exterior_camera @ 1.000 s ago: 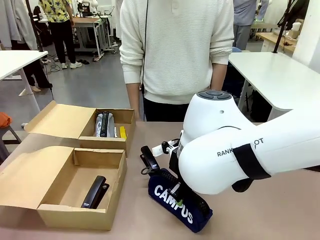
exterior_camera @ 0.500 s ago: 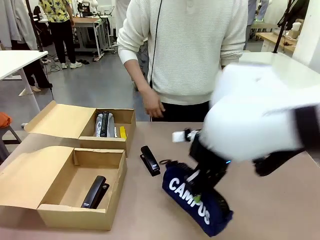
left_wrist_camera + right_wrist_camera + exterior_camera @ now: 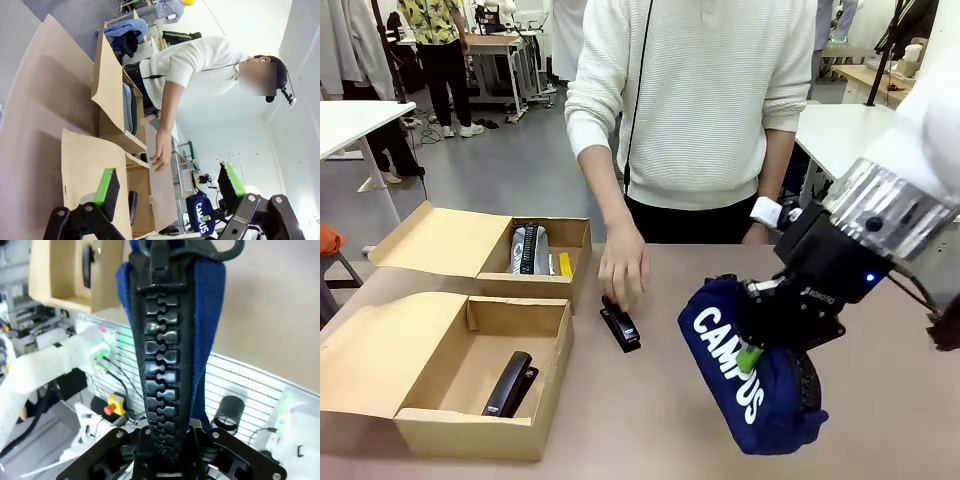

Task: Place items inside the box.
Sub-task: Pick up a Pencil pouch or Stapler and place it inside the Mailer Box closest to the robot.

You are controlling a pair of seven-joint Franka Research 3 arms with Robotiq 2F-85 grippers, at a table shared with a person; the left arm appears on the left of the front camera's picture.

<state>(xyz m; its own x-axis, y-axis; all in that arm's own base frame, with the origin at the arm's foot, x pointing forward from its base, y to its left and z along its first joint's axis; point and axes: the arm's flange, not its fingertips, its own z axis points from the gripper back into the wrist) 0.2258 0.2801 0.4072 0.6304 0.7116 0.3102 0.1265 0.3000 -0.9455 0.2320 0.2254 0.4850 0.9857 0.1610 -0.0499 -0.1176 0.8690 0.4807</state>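
Navy pencil case (image 3: 715, 340) hangs clamped in your right gripper (image 3: 752, 352) above the right half of the desk (image 3: 620, 420), long axis sloping down, with the box (image 3: 470, 435) well to its left at the near-left corner, and your left gripper (image 3: 169, 184) has its jaws apart.

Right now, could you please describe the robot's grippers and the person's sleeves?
The right gripper is black with a green pad, a blue light and white lettering, behind it a ribbed silver ring and white arm shell. The left gripper has black fingers with green pads. The person wears a cream ribbed long-sleeved sweater with a black cord.
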